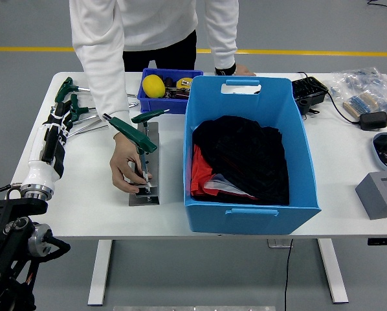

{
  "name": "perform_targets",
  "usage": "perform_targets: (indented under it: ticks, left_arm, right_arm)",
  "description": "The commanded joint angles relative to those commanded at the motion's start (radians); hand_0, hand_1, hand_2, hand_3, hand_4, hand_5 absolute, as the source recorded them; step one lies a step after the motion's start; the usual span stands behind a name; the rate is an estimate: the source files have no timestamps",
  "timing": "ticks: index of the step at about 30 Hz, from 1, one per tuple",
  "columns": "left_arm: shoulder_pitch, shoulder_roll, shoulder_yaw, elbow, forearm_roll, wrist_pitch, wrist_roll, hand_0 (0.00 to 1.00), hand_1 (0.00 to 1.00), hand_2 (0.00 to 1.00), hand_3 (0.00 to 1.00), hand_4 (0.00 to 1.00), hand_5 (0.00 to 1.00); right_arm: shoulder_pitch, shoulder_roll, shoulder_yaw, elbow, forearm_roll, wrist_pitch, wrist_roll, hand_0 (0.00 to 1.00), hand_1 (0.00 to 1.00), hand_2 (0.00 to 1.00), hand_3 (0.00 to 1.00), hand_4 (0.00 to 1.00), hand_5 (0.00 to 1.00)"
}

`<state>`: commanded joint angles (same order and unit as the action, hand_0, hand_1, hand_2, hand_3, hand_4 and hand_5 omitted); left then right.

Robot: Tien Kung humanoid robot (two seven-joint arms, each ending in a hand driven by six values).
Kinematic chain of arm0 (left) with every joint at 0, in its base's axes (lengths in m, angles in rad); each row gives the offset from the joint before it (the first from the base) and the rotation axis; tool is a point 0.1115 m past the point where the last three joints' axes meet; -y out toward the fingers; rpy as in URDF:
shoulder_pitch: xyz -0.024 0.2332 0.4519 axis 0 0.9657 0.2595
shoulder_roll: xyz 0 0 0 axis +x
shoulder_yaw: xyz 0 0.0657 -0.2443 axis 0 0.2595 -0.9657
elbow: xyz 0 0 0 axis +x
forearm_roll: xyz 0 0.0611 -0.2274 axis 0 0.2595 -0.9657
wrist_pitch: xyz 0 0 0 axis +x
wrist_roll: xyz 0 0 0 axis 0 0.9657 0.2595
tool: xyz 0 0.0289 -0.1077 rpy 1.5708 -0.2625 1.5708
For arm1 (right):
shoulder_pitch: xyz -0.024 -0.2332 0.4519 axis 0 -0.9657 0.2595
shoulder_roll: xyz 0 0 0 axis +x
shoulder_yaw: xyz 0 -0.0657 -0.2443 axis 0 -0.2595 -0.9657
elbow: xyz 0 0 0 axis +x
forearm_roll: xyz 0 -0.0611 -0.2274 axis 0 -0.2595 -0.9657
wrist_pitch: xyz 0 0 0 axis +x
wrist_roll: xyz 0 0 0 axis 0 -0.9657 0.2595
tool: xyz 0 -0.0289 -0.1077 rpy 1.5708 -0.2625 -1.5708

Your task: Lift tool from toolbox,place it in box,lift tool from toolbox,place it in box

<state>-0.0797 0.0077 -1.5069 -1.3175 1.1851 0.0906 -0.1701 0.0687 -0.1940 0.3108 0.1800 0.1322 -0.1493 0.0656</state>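
My left hand [56,123] rests at the surface's [90,194] left edge, finger state unclear, while a person's hand [130,170] steadies the metal tool stand [152,155] holding a green-handled tool [132,133] beside the blue box [252,214], leaving open room between us.

Legible text, labels, brands, numbers: none. Large blue box [248,214]: plain walls, no print. Small blue bin [156,102]: no marking visible. Clear packets [364,91] at the desk's far right corner: possibly printed, but too small and blurred to read.
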Motion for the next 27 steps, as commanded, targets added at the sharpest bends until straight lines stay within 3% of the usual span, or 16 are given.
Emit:
perform_targets:
  ticks: [7,14,19,20,21,27]
  left_arm:
    - [-0.008,0.016,-0.003,-0.015,0.029,0.011,0.007,0.998,0.998,0.998,0.888,0.998,0.889]
    - [-0.026,0.056,-0.011,-0.087,0.166,0.050,0.055,0.998,0.998,0.998,0.912,0.998,0.847]
    - [-0.038,0.093,-0.019,-0.191,0.337,0.048,0.109,0.998,0.998,0.998,0.912,0.998,0.847]
    - [-0.042,0.104,-0.021,-0.221,0.383,0.041,0.125,0.998,0.998,0.998,0.925,0.998,0.751]
    - [-0.045,0.112,-0.022,-0.244,0.420,0.032,0.138,0.998,0.998,0.998,0.925,0.998,0.751]
    - [-0.051,0.188,0.044,-0.455,0.674,-0.081,0.224,0.998,0.998,0.998,0.935,0.998,0.707]
  right_arm:
    - [0.002,0.000,0.012,0.000,-0.009,0.000,-0.001,0.692,0.656,0.734,0.592,0.832,0.765]
    - [0.003,-0.001,0.023,0.000,-0.015,-0.001,-0.001,0.693,0.656,0.734,0.592,0.833,0.762]
    - [0.002,-0.002,0.038,0.000,-0.027,-0.001,-0.003,0.693,0.656,0.734,0.592,0.833,0.762]
    - [0.002,-0.002,0.040,0.000,-0.029,-0.001,-0.003,0.693,0.656,0.733,0.592,0.832,0.760]
    - [0.002,-0.002,0.042,0.000,-0.030,-0.001,-0.004,0.693,0.656,0.733,0.592,0.832,0.760]
    - [0.003,-0.002,0.049,0.000,-0.036,-0.001,-0.005,0.692,0.655,0.732,0.592,0.831,0.760]
